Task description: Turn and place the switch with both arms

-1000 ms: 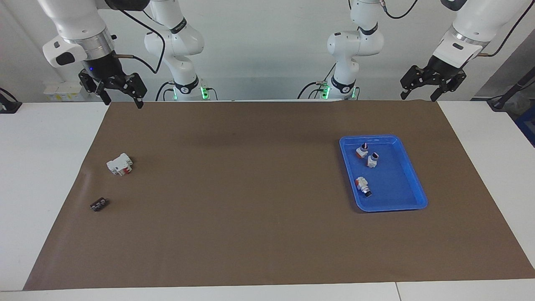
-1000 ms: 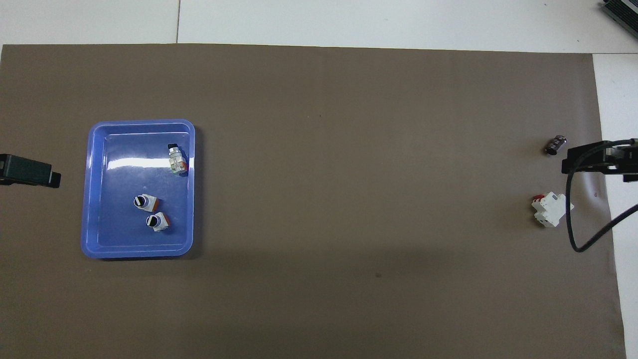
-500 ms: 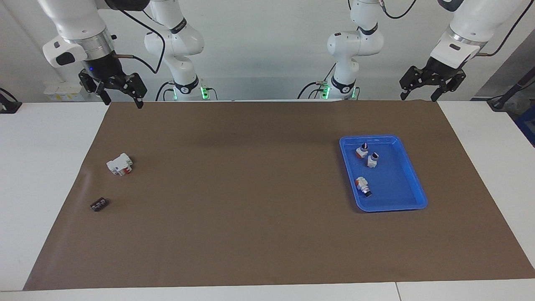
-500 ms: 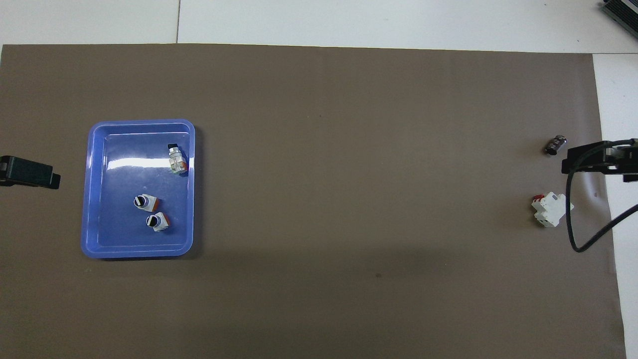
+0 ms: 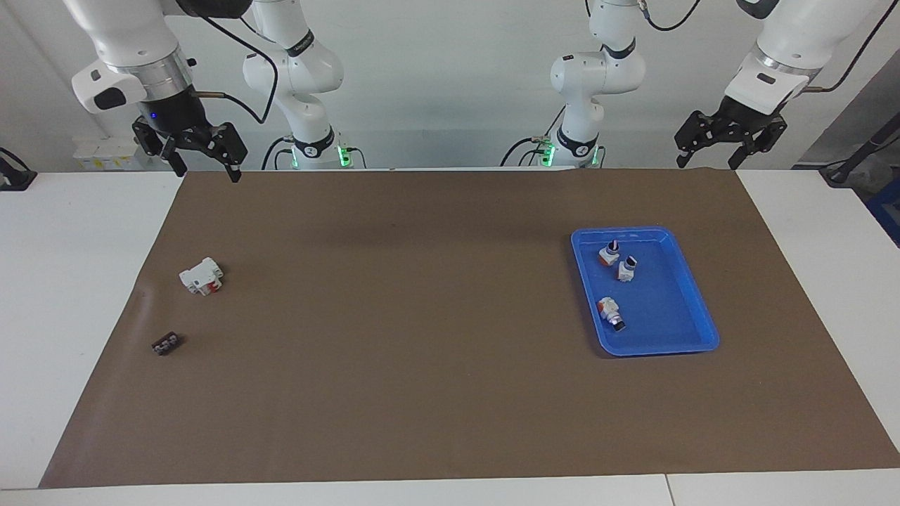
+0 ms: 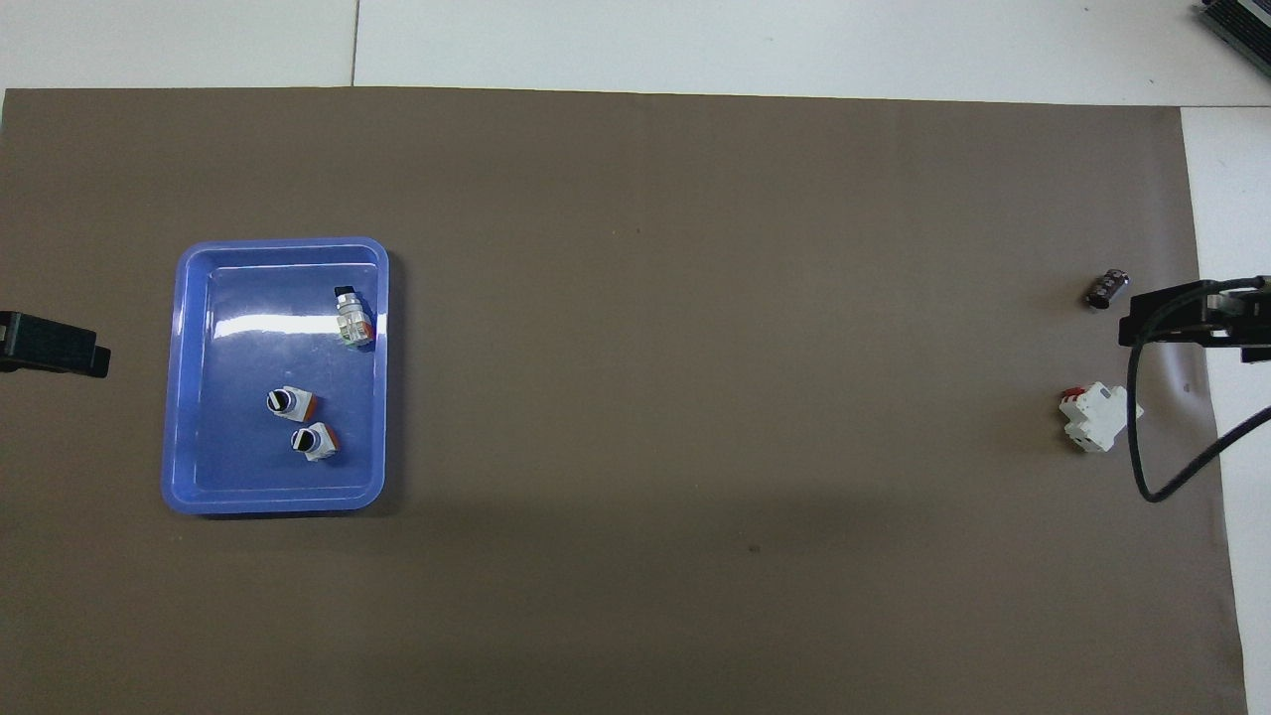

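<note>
Three small switches with white bodies, orange blocks and black knobs lie in a blue tray (image 5: 619, 230). Two stand close together nearer the robots (image 5: 608, 253) (image 5: 627, 268), and one lies on its side farther out (image 5: 611, 313). The overhead view shows the same three switches (image 6: 315, 441) (image 6: 290, 402) (image 6: 352, 318) in the tray (image 6: 278, 241). My left gripper (image 5: 706, 164) hangs open and empty, high over the mat, about midway between front and back, at the left arm's end. My right gripper (image 5: 209, 173) hangs open and empty at the right arm's end.
A larger white block with a red part (image 5: 202, 275) and a tiny black piece (image 5: 166, 344) lie on the brown mat toward the right arm's end. They also show in the overhead view, the block (image 6: 1097, 417) and the piece (image 6: 1107, 289). A black cable (image 6: 1142, 437) hangs over the block.
My left gripper has shifted slightly toward its own end of the table. The right gripper, the switches and the tray have not moved.
</note>
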